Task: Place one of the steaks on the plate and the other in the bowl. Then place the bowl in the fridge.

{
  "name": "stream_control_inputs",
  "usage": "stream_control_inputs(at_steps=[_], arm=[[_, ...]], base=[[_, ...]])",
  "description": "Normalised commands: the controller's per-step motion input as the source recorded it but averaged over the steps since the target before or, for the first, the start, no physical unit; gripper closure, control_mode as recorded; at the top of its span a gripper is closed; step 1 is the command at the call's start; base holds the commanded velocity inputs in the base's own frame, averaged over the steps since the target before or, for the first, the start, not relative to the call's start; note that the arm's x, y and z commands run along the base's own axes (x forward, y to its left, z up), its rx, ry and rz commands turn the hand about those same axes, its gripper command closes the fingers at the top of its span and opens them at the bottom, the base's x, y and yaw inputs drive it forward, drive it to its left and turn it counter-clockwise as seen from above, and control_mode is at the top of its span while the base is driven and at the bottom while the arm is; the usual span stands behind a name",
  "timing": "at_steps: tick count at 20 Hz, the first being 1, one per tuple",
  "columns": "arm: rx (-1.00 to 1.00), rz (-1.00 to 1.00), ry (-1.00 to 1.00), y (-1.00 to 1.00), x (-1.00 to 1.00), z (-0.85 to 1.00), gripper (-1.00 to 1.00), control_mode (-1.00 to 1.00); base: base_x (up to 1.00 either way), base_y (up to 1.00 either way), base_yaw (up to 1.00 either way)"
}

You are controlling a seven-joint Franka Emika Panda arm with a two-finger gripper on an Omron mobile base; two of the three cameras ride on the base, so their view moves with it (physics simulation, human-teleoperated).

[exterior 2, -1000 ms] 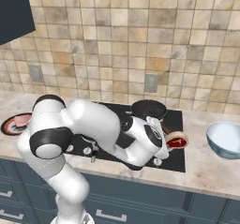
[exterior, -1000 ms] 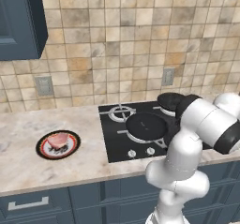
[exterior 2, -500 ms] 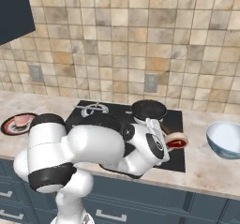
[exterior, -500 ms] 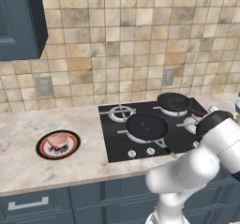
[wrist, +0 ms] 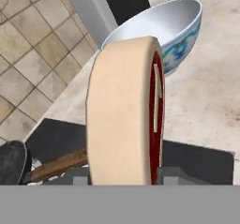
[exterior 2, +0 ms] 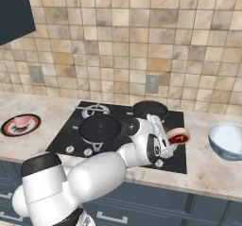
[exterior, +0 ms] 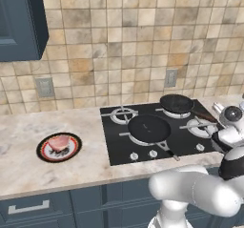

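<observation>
I have the arm folded low and reaching to the right across the front of the cooktop (exterior 2: pixel 71 135), with the wrist turned so the gripper (exterior 2: pixel 171 139) points toward the right stretch of counter (exterior 2: pixel 208 170). From the right base view the gripper sits over the cooktop's right edge, and its fingers are closed around a steak (exterior 2: pixel 178 136), held clear of the surface. In the hand view that steak (wrist: pixel 124 113) stands on edge between the fingertips, its tan side facing me and a red strip showing along its right face. Beyond it the bowl (wrist: pixel 164 28) rests on the marble counter, tilted in my view because the hand is rolled; in the right base view the bowl (exterior 2: pixel 227 141) is near the held steak but apart from it, and I see nothing inside it. Two black frying pans sit on the burners, the larger pan (exterior: pixel 148 129) at front centre and the smaller pan (exterior: pixel 177 103) behind it to the right. Far left on the counter, well apart from the arm, the plate (exterior: pixel 44 151) carries the other steak (exterior: pixel 58 141).
</observation>
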Motion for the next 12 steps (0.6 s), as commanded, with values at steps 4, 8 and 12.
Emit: stream_control_inputs(at_steps=[4,8,12], arm=[[0.02,0.0,0.28,-0.2,0.05,1.0,1.0,-1.0],[0.0,0.0,0.37,-0.32,0.01,0.9,1.0,-1.0],[0.05,0.0,0.28,-0.53,0.0,0.08,1.0,-1.0]], base=[[0.0,0.0,0.0],[0.0,0.0,0.0],[0.0,0.0,0.0]])
